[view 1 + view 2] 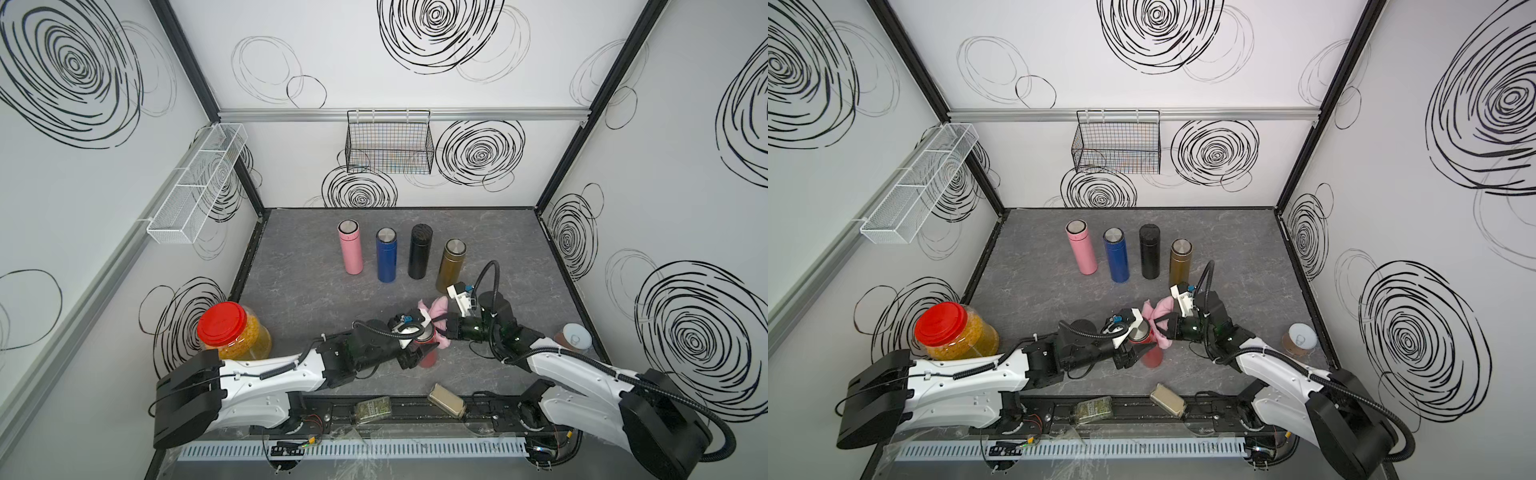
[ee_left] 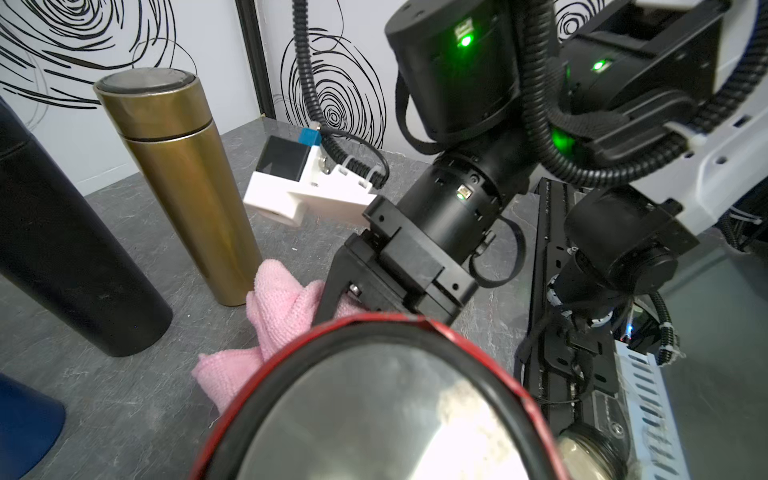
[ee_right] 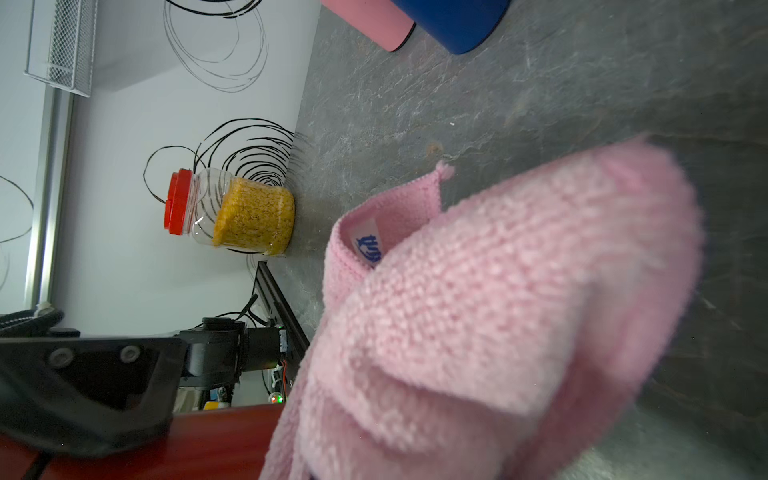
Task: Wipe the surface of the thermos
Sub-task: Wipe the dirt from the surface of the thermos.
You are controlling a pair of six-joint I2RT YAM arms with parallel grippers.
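Both top views show me the grey stone-patterned counter (image 1: 291, 299), with the two arms meeting near its front middle. At the front left corner stands a clear plastic jar with a red lid and yellow contents (image 1: 245, 340). Farther back there is a row of four upright flasks: a pink thermos (image 1: 350, 249), a blue thermos (image 1: 386, 257), a black thermos (image 1: 419, 253) and a gold thermos (image 1: 451, 266).

The red metal thermos (image 1: 429, 362) is in front of that row. Its long axis is roughly vertical and its steel-topped cap faces up. The left gripper (image 1: 420, 354) has its fingers clamped on the red body below the cap. I cannot tell whether the base touches the counter, since arm and cloth cover most of the body. The left wrist view shows only the cap, cut off by the frame.

The right gripper (image 1: 439, 327) has its fingers pinched together on a pink knitted cloth (image 1: 438, 307), which is pressed against the thermos's right side. A small white tag (image 3: 368, 243) on the cloth carries blue writing, but it is folded over and I cannot read it.
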